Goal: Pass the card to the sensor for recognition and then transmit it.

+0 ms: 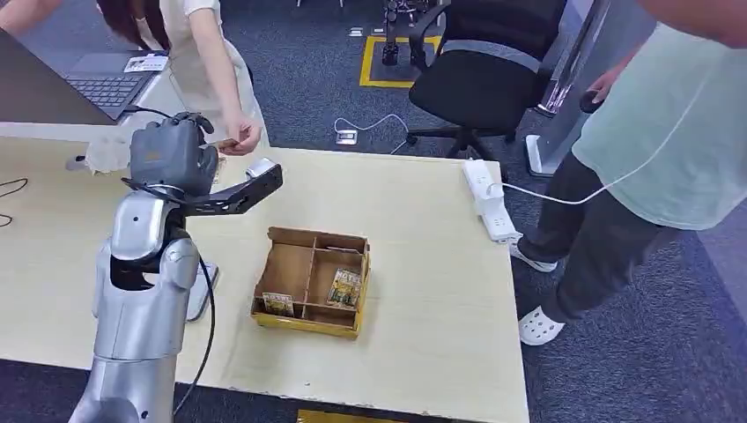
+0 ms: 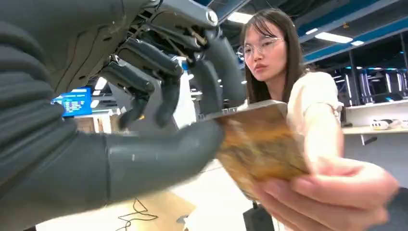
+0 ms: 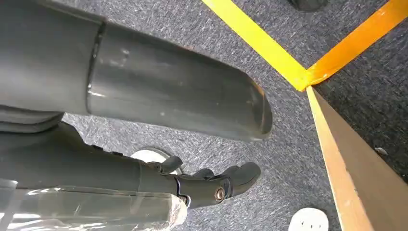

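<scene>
Office floor, dark grey carpet with yellow tape lines; pale wood table (image 1: 423, 220) in front of the robot. Left hand (image 1: 173, 154) is raised over the far left part of the table, next to a person's hand (image 1: 240, 137) reaching in from the far side. Left wrist view: card (image 2: 260, 144) is against the thick grey thumb (image 2: 159, 156), with the darker fingers (image 2: 211, 82) above not closed on it — other fingers are curled but apart. The person's fingers grip the same card at its opposite edge, and only the person holds it. Card face is blurred, brownish-yellow print, can't read it.

Right hand (image 3: 211, 185) hangs low over the carpet beside the table edge; fingers are held open, nothing in them, thumb is extended.

On the table: a cardboard divided box (image 1: 310, 280) near the front edge, with one card (image 1: 344, 287) in the right compartment and another (image 1: 277, 303) in the front-left one. White power strip (image 1: 490, 199) lies at the table's right edge — its cable runs off to a second person (image 1: 643, 167) standing right of the table. Laptop (image 1: 97, 84) sits far left, black office chair (image 1: 480, 70) behind the table.
</scene>
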{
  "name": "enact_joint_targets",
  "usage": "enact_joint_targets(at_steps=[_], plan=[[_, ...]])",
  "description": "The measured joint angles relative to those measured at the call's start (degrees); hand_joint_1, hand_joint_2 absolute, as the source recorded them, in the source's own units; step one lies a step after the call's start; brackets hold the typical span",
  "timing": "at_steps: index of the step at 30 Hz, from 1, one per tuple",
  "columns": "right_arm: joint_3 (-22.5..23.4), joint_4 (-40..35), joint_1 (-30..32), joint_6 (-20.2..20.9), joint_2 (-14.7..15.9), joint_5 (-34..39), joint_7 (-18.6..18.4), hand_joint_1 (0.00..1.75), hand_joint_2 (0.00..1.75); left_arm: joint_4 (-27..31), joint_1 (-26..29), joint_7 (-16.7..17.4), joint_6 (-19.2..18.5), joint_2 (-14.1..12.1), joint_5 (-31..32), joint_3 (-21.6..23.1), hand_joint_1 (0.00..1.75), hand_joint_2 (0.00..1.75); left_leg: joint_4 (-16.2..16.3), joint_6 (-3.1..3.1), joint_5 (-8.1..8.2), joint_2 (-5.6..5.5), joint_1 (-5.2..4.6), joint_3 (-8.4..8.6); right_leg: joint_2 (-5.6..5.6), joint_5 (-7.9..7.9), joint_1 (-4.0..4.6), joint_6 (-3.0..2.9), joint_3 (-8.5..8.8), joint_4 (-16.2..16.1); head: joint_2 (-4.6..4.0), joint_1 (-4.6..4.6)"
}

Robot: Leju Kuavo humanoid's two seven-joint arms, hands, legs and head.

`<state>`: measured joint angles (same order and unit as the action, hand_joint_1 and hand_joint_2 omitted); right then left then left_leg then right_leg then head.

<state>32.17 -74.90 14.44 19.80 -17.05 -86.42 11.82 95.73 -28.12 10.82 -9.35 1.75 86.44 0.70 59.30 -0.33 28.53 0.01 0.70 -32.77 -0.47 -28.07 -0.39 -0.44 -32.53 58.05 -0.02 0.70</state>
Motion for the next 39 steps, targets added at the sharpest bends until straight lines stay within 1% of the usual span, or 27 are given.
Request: enact_joint_targets(at_steps=[9, 13, 20, 22, 26, 28, 32, 33, 35, 36, 38, 39], plan=[[-0.1, 0.2, -0.1, 0.0, 0.0, 0.0, 0.0, 0.0, 0.0, 0.0, 0.0, 0.0, 0.1, 0.0, 0.0, -0.4, 0.0, 1.75, 0.0, 0.0, 0.0, -0.04, 0.01, 0.0, -0.02, 0.0, 0.0, 0.0, 0.0, 0.0, 0.0, 0.0], [-0.1, 0.2, -0.1, 0.1, 0.0, 0.0, -0.1, 0.0, 0.0, 0.0, 0.0, 1.2, 0.0, -0.8, 0.0, -0.6, 0.0, 1.75, 0.0, 0.0, 0.0, -0.04, 0.02, 0.01, -0.01, 0.0, 0.0, 0.0, 0.0, 0.0, 0.0, 0.0], [-0.1, 0.3, -0.1, 0.3, 0.0, 0.0, -0.1, 0.0, 0.0, 0.0, 0.0, 1.4, 0.0, -1.8, 0.0, -0.8, 0.0, 1.75, 0.0, 0.0, 0.0, -0.04, 0.02, 0.0, -0.02, 0.0, 0.0, 0.0, 0.0, 0.0, 0.0, 0.0], [-0.1, 0.3, -0.1, 0.3, 0.0, 0.0, -0.2, 0.0, 0.0, 0.0, 0.0, 2.4, -0.1, -2.4, 0.0, -0.8, 0.0, 1.75, 0.0, 0.0, 0.0, -0.04, 0.01, -0.01, -0.01, 0.0, 0.0, 0.0, 0.01, 0.0, 0.0, -0.02], [-0.1, 0.2, -0.1, 0.2, 0.0, 0.7, -0.3, 0.0, 0.0, 0.0, 0.9, 5.3, -0.5, -5.0, 0.0, -1.3, 0.0, 1.75, 0.0, 0.0, 0.0, 0.0, 0.01, 0.01, 0.01, 0.0, 0.0, 0.0, 0.01, 0.0, 0.0, -0.02], [-0.1, 0.2, 0.0, 0.1, 0.0, 1.3, -0.7, 0.0, 0.0, -0.1, 2.1, 7.4, -1.1, -6.7, 0.0, -3.2, 0.0, 1.75, 0.0, 0.0, 0.0, 0.02, 0.03, 0.03, 0.04, 0.0, 0.0, -0.01, -0.01, 0.0, 0.0, -0.02], [0.0, -0.3, 0.1, 0.4, 0.0, 2.3, -1.6, 0.0, 0.0, -0.2, 5.4, 9.7, -1.5, -9.4, 0.0, -9.5, 0.0, 1.75, 0.0, -0.01, 0.0, 0.07, 0.05, 0.07, 0.1, -0.03, 0.01, -0.04, -0.04, 0.0, 0.0, 0.0], [0.1, -0.5, 0.3, 0.0, 0.0, 3.4, -2.3, 0.0, 0.0, -0.2, 6.4, 10.2, -1.8, -10.2, 0.0, -10.8, 0.0, 1.75, -0.1, -0.01, 0.0, 0.08, 0.05, 0.06, 0.12, -0.03, 0.01, -0.04, -0.05, 0.0, 0.0, 0.0], [-0.8, -2.0, 1.1, -1.7, 0.0, 7.6, -5.6, 0.0, 0.0, -0.2, 8.9, 10.8, -2.0, -11.9, 0.0, -13.7, 0.0, 1.75, -0.1, -0.04, 0.02, 0.17, 0.06, 0.08, 0.2, -0.04, 0.01, -0.05, -0.08, 0.0, 0.0, 0.02], [-1.6, -3.0, 1.7, -2.1, 0.0, 9.3, -6.5, 0.0, 0.0, -0.1, 10.0, 10.8, -2.0, -12.4, 0.0, -15.1, 0.0, 1.75, -0.1, -0.04, 0.02, 0.18, 0.08, 0.09, 0.22, -0.05, 0.02, -0.06, -0.09, 0.0, 0.0, -0.02], [-3.1, -4.0, 2.5, -2.2, 0.0, 10.3, -7.5, 0.0, 0.0, -0.1, 11.7, 10.8, -2.0, -13.1, 0.0, -17.4, 0.0, 1.75, -0.1, -0.04, 0.02, 0.16, 0.08, 0.07, 0.18, -0.05, 0.02, -0.05, -0.09, 0.0, 0.0, 0.0], [-3.6, -4.4, 2.8, -2.2, 0.0, 10.6, -7.7, 0.0, 0.0, 0.0, 12.4, 11.5, -2.2, -13.6, 0.0, -18.2, 0.0, 1.75, -0.1, -0.04, 0.02, 0.15, 0.06, 0.06, 0.17, -0.05, 0.02, -0.05, -0.09, 0.0, 0.0, 0.0]])
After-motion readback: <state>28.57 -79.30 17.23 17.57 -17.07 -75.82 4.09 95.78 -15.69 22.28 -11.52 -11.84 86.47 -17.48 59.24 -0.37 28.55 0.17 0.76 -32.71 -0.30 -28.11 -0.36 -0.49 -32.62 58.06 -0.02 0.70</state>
